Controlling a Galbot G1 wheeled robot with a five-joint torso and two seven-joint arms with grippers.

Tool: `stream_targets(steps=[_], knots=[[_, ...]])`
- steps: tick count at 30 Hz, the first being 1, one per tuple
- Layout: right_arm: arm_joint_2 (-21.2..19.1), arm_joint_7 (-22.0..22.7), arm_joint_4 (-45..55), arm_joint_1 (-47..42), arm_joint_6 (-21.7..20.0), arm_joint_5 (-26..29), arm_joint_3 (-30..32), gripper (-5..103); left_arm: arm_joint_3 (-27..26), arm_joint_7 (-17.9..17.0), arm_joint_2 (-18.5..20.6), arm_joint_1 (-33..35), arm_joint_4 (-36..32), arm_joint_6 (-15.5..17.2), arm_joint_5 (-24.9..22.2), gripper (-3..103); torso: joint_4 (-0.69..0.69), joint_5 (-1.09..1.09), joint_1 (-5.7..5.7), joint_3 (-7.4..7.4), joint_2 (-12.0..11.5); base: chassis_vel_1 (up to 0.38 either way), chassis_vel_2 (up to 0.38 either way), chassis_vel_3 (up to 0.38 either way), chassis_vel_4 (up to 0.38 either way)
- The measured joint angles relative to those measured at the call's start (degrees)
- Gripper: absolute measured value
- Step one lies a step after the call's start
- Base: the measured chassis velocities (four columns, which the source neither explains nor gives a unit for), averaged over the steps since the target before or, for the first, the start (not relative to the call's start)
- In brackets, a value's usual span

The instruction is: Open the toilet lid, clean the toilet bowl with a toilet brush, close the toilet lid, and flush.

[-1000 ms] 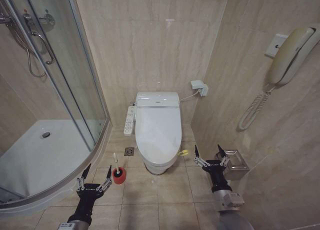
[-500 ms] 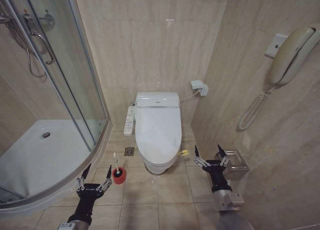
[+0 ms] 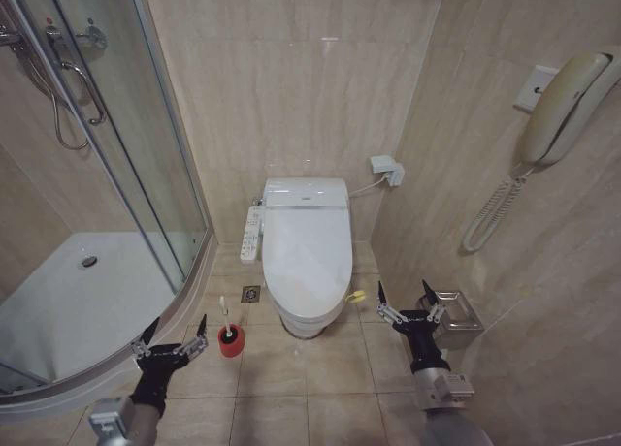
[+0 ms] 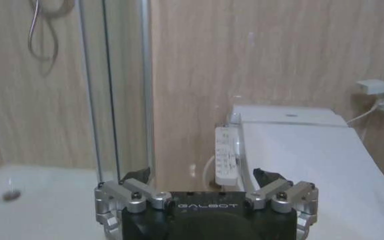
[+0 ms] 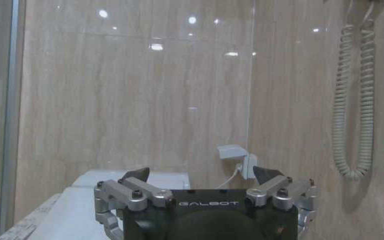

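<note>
Toilet lid (image 3: 307, 247): white, glossy, lying flat and closed over the toilet against the back wall; seen also from the left wrist (image 4: 325, 160). The toilet bowl is hidden beneath it.

Button panel (image 3: 251, 235): long, white, fixed along the toilet's left side, next to the glass shower door (image 3: 146, 145).

Toilet brush (image 3: 229, 335): pale thin handle upright in a round red holder, standing on the tiled floor (image 3: 310, 388) just off the toilet's front left corner, near the curved rim of the shower tray (image 3: 87, 301).

Left gripper (image 3: 172, 339): at the left, well above the floor, between the shower tray rim and the brush, higher than the brush and not touching it; fingers spread wide, nothing between them. In its wrist view (image 4: 205, 176) it faces the button panel and shower door.

Right gripper (image 3: 405, 301): held to the right of the toilet, beside a metal box (image 3: 458, 315) on the right wall; fingers apart, holding nothing. In its wrist view (image 5: 202, 175) it faces the back wall.

Wall telephone (image 3: 563, 102): on the right wall, coiled cord hanging below
</note>
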Motion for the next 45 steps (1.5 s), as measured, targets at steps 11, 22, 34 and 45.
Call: stream_targets(steps=[11,22,34,45], knots=[[0.0,0.0,0.0,0.0,0.0,0.0,0.0,100,-3.6,4.1,0.8,-3.4,5.0,-2.0,-1.1,100,0.0,0.0,0.0,0.0,0.0,0.0,0.0,0.0,0.0],[0.0,0.0,0.0,0.0,0.0,0.0,0.0,100,-3.2,4.3,0.0,-4.0,6.8,-4.2,2.4,100,-0.01,-0.01,0.0,0.0,0.0,0.0,0.0,0.0,0.0],[0.0,0.0,0.0,0.0,0.0,0.0,0.0,100,-2.8,4.0,-0.3,-4.6,7.9,-4.6,3.1,100,-0.01,0.0,0.0,0.0,0.0,0.029,0.035,-0.033,-0.037],[0.0,0.0,0.0,0.0,0.0,0.0,0.0,100,-2.6,4.0,-0.5,-4.9,8.9,-6.0,2.5,100,0.0,0.0,0.0,0.0,0.0,0.022,0.024,-0.014,-0.02]])
